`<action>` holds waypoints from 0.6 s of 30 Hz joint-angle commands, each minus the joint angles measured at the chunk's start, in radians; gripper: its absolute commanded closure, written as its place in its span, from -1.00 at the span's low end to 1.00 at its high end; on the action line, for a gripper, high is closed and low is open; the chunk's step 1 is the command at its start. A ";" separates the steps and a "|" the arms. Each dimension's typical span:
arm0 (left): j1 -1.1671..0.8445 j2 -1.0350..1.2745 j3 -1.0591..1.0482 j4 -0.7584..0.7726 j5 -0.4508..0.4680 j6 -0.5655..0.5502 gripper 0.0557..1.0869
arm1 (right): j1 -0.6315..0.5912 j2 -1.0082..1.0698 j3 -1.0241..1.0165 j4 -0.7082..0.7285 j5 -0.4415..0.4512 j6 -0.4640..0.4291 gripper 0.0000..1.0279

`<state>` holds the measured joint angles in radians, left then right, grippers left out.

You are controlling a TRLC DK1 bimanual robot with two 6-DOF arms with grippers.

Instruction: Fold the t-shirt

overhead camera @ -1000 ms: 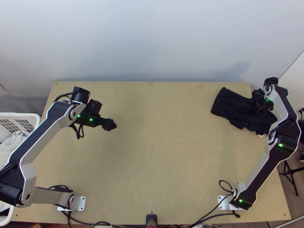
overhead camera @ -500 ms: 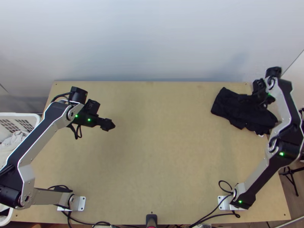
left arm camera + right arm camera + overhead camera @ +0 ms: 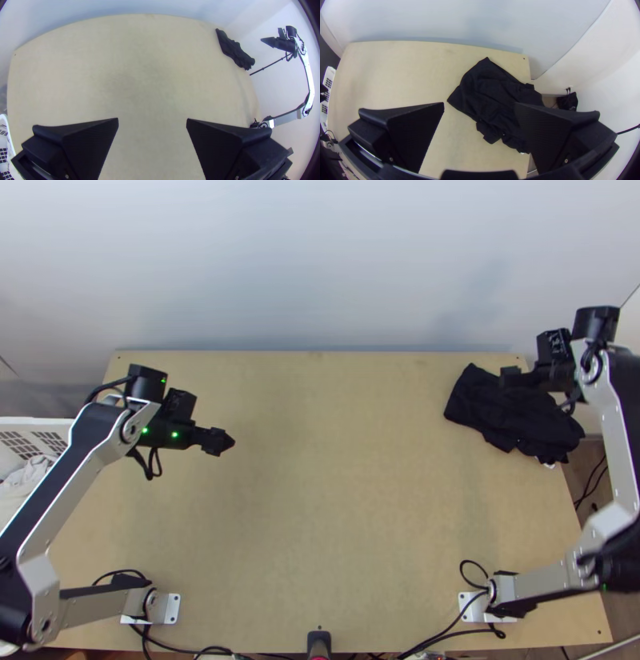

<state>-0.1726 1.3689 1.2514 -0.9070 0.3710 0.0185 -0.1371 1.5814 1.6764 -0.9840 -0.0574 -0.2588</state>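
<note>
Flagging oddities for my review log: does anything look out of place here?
Yes: the black t-shirt lies rumpled at the far right of the table, partly past its edge, an awkward spot for folding.

Illumination is bright and diffuse. Soft-edged, faint shadows fall on the pale wall [image 3: 320, 268] and the table [image 3: 344, 516]. In both wrist views, fisheye distortion bows the table's straight edges; corners darken.
</note>
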 commanded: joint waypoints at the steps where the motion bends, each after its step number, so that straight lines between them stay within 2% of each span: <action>1: 0.005 -0.159 -0.083 0.103 -0.130 -0.037 -0.92 | 0.080 -0.278 -0.250 0.120 -0.001 0.036 -0.90; 5: 0.051 -0.304 -0.196 0.175 -0.179 -0.054 -0.92 | 0.088 -0.494 -0.488 0.288 -0.001 0.036 -0.91; 8: 0.101 -0.478 -0.336 0.284 -0.213 -0.051 -0.92 | 0.079 -0.686 -0.689 0.466 0.001 0.030 -0.91; 11: 0.150 -0.659 -0.474 0.398 -0.221 -0.045 -0.92 | 0.065 -0.848 -0.856 0.582 0.002 0.027 -0.91; 16: 0.222 -0.824 -0.636 0.500 -0.221 0.029 -0.93 | 0.070 -1.087 -1.077 0.754 0.001 0.006 -0.91; 18: 0.225 -0.867 -0.681 0.530 -0.221 0.055 -0.92 | 0.082 -1.147 -1.132 0.780 -0.001 -0.022 -0.91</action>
<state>-0.0116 0.7185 0.7689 -0.5076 0.1646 0.0113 -0.0704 0.7162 0.8185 -0.3798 -0.0566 -0.2363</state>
